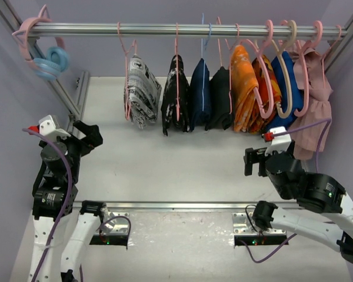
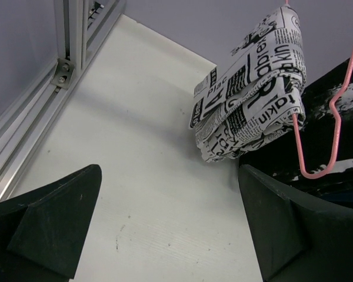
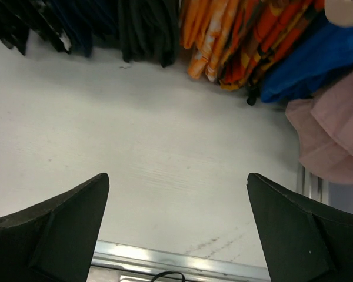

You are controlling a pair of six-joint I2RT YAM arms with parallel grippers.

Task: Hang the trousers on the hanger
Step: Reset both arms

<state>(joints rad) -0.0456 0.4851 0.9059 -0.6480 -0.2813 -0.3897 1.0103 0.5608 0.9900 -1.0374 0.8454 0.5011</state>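
Lilac walls, white counter (image 1: 165, 170); aluminium rail (image 1: 182, 28) spans the back, with frame posts at both ends.

Trousers (image 1: 142, 91): newsprint-pattern cloth, folded in several layers and draped over the lower bar of the hanger (image 1: 127, 82), a thin pale-pink wire one. Its hook is on the rail, left of the rail's middle, and it is the leftmost loaded hanger there. In the left wrist view the trousers (image 2: 253, 88) hang clear of both fingers, and the hanger wire (image 2: 336, 117) shows along their right edge.

Further right along the rail, in order:
- black speckled garment (image 1: 176, 94), just beside the trousers
- navy garment (image 1: 200, 94)
- black garment (image 1: 220, 97)
- orange clothes (image 1: 244, 97)
- blue garment (image 1: 285, 88)
- pink garment (image 1: 315, 111), at the rail's right end

Pale-blue ring (image 1: 50, 61) and pink loops hang at the rail's left end.

Left jaws: spread wide and empty, low in front of the rail's left end, facing the trousers but well apart from them.

Right jaws: spread wide and empty, over bare counter below the rail's right end, short of the orange clothes
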